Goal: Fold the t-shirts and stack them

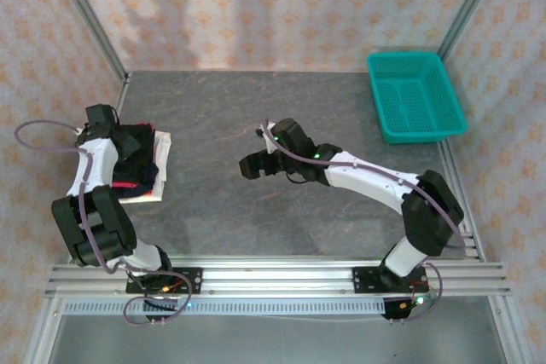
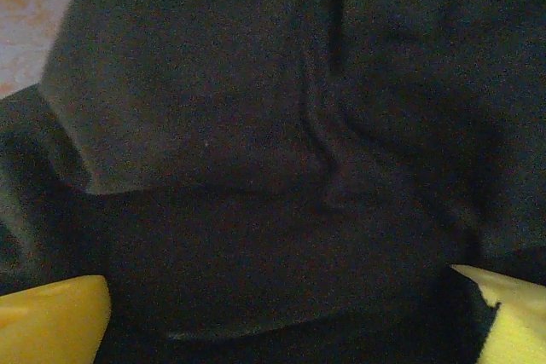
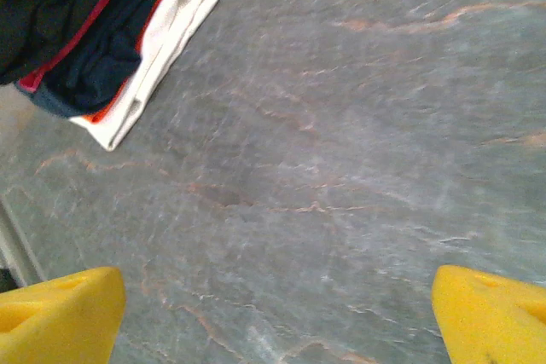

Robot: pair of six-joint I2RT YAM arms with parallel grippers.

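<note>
The left arm (image 1: 92, 168) and right arm (image 1: 367, 178) wear white shells between chunky black joints, each standing on a black base plate (image 1: 388, 279) bolted to a silver aluminium rail (image 1: 273, 283). A thin grey cable (image 1: 38, 125) loops along each arm; green and orange lights (image 1: 316, 156) dot the right wrist and the bases. The left gripper (image 2: 277, 321) and right gripper (image 3: 273, 317) carry bright yellow finger pads (image 3: 60, 313).

I note a grey worktop (image 1: 256, 210) with a stone-like finish. Thin pale and rust-coloured veins (image 3: 401, 23) run across it, plainest from the right wrist view. Walls (image 1: 281, 31) close it in at the back and on both sides, papered pale pink with a faded orange floral repeat. Slanted aluminium posts (image 1: 90, 14) mark the back corners. Ribbed aluminium rails (image 1: 273, 279) run along the near edge. Light is soft and even. I see a faint blotchy shadow (image 1: 162, 2) on the back wall.
</note>
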